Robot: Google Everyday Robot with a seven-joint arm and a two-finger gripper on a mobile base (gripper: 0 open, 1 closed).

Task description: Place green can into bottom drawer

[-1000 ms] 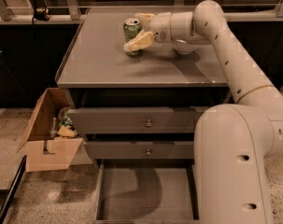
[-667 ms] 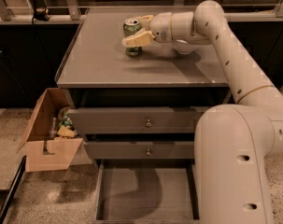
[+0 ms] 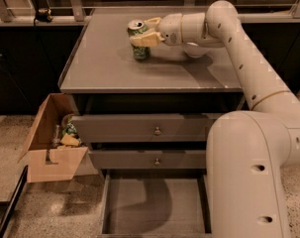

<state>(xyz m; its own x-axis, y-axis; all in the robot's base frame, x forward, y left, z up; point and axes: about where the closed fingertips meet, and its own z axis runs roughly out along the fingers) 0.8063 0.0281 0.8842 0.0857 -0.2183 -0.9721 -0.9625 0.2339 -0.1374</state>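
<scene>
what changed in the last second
The claw narrowed its jaws and now sits around the green can; a firm grip can't be confirmed. The can stands in the same spot on the cabinet top, and the bottom drawer stays open.

Dim, warm light from overhead. The gripper (image 3: 140,33), far on the desk (image 3: 100,71) with jaws closing around the green can (image 3: 141,52), casts soft shadow beneath. A curved shadow crosses the bottom drawer (image 3: 189,202) floor.
</scene>
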